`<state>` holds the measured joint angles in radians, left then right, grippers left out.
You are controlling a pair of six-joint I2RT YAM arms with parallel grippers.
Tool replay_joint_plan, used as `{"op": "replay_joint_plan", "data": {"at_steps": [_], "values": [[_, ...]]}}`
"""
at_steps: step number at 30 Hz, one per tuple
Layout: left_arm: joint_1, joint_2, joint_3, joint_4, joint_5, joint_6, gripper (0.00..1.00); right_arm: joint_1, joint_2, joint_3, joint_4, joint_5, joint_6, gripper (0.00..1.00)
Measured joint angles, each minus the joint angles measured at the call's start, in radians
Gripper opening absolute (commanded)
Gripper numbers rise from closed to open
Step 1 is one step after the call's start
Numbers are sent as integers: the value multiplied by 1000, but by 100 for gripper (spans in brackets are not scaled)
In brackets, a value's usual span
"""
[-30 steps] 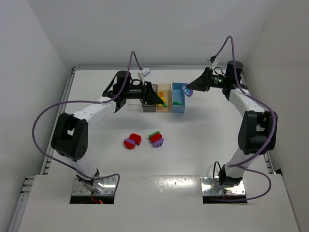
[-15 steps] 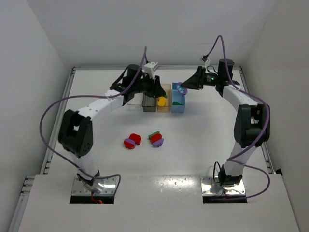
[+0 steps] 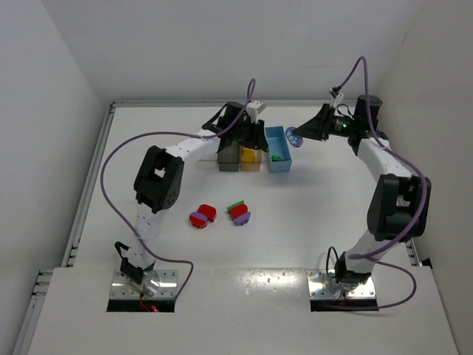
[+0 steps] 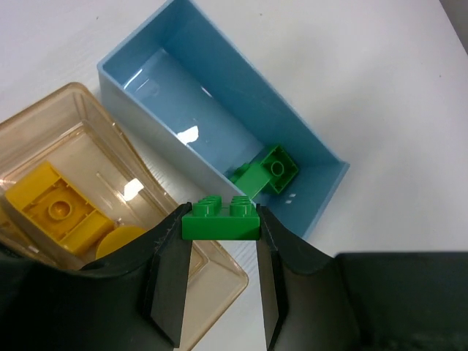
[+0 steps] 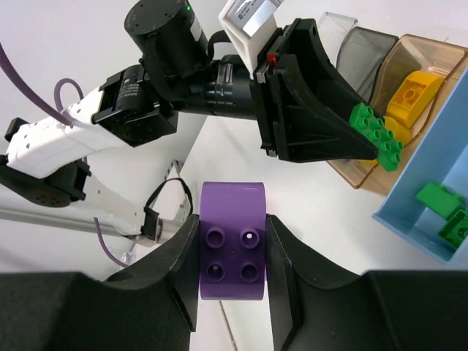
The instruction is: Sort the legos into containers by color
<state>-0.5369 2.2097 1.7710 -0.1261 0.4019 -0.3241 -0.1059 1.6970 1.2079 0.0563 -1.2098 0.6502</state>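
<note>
green lego (image 4: 220, 219) gripped in left tool (image 4: 220, 223) near light blue bin (image 4: 219, 73), purple lego (image 5: 232, 241) gripped in right tool (image 5: 232, 228)

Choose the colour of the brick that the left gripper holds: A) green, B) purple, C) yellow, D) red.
A: the left wrist view shows a green brick clamped in the left gripper; the purple brick is in the right gripper.

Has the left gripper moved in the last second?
Yes. The left gripper has moved rightward in the top view, closer to the light blue bin.
</note>
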Motion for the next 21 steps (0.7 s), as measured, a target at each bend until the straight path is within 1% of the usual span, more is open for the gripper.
{"op": "replay_joint_plan", "data": {"at_steps": [5, 10, 14, 15, 20, 21], "values": [[-14, 27, 49, 0, 0, 2, 35, -6, -5, -11, -16, -1, -8, 0], [-32, 29, 53, 6, 2, 2, 35, -4, -5, -17, -25, -2, -15, 0], [-42, 29, 53, 17, 2, 1, 41, -4, -5, -17, -29, -2, -16, 0], [-44, 29, 53, 18, 2, 1, 45, -4, -5, -17, -29, -1, -17, 0], [-53, 42, 70, 28, 8, -2, 45, -4, -5, -20, -31, -1, -22, 0], [-56, 45, 74, 30, 11, -2, 47, -4, -5, -21, -35, 0, -23, 0]]}}
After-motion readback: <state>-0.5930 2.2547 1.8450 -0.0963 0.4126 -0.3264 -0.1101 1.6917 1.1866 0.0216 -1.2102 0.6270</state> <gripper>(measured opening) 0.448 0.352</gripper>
